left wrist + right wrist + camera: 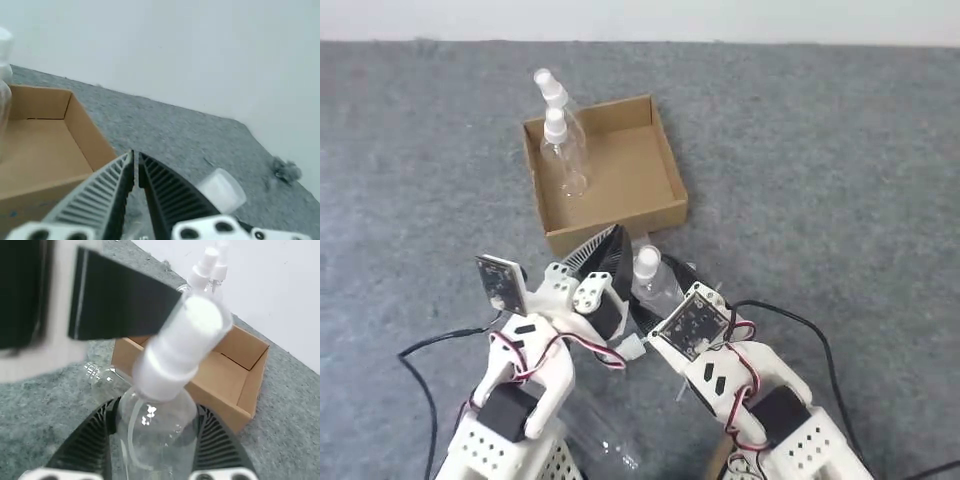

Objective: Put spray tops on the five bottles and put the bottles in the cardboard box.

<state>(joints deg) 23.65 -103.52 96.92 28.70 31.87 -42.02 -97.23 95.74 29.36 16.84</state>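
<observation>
Held bottle: a clear bottle (150,440) with a white spray top (182,340) on it stands upright just in front of the cardboard box (620,165), outside it.
Right gripper: the right gripper (152,427) has its fingers clamped on the bottle's body, one on each side.
Left gripper: the left gripper (135,167) sits just beside the held bottle's top, its tip at the box's front wall. Its fingers are clenched to a thin slit with nothing between them.
In the way: in the right wrist view a black left finger (120,305) crosses in front of the held top; whether they touch, I cannot tell. The box's front wall rises just beyond both grippers.
In the box: two capped bottles (563,140) lean into the far left corner, close together.
Loose bottle: an uncapped bottle (100,377) lies on its side on the surface (820,150), near the box's front corner.
Around: the surface is grey and felt-like, and a pale wall (200,50) rises behind it. Black cables (430,400) trail from the wrist cameras.
</observation>
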